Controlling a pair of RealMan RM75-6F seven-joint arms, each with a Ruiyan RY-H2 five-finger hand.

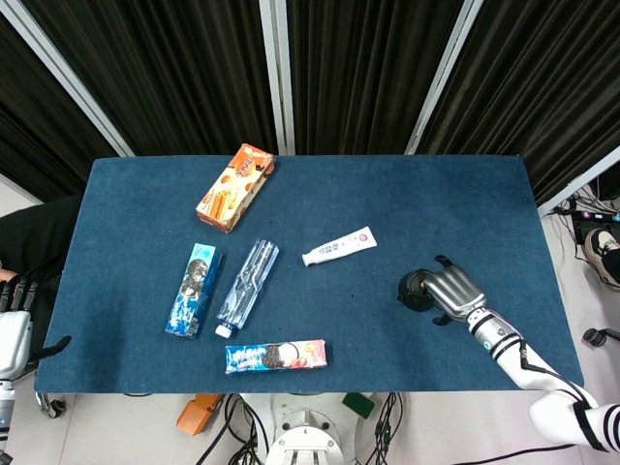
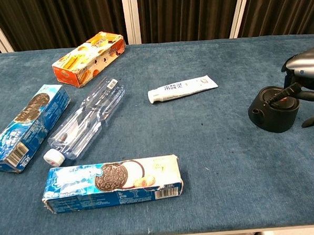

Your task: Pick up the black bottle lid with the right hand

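Observation:
The black bottle lid stands on the blue table near its right end. My right hand hovers low just to the lid's right, its fingers closing. One dark fingertip reaches over the lid's top, and another finger hangs down beside the lid on the right. The lid rests on the cloth and is not gripped. My left hand hangs off the table's left edge, holding nothing, thumb out to the side.
A white toothpaste tube lies left of the lid. Further left lie a clear water bottle, an orange biscuit box and two blue cookie packs. The table's right edge is close to the hand.

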